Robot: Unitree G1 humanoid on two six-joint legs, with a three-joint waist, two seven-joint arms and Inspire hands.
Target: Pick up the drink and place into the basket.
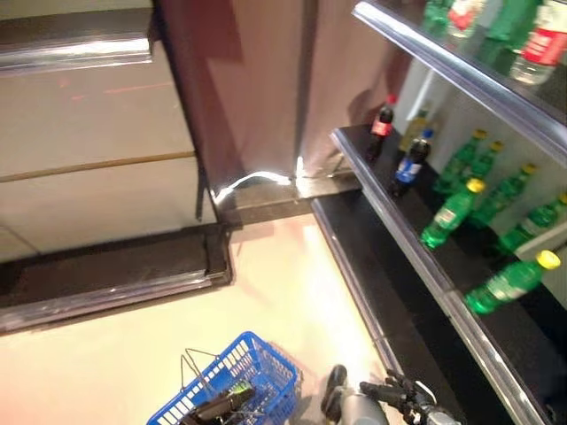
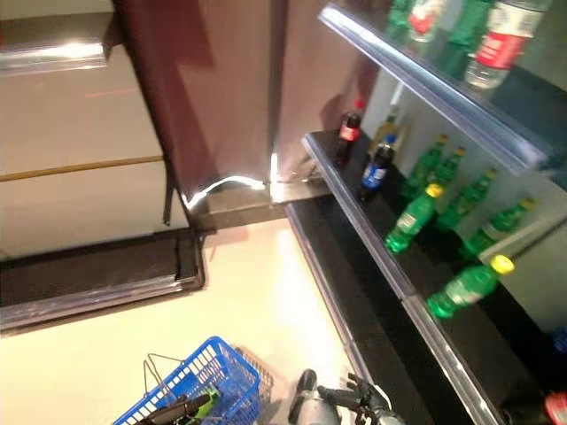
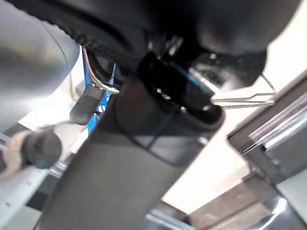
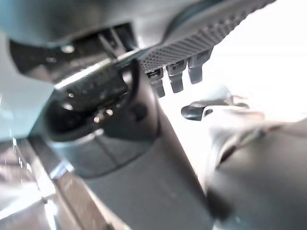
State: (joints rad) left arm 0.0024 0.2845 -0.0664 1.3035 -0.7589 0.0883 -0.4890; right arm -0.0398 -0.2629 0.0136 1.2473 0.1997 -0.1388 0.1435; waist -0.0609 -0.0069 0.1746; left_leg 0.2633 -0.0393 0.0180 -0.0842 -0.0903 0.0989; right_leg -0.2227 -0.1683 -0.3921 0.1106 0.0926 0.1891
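Looking down, I see the blue basket at the bottom edge on the pale floor, its wire handles up; my left hand sits at its rim, and I cannot tell whether it grips. My right hand hangs just right of the basket, fingers straight and empty. Further right, the dark shelf carries the drinks: a red-labelled cola bottle, a blue-labelled bottle, then green bottles, with another green one in the basket.
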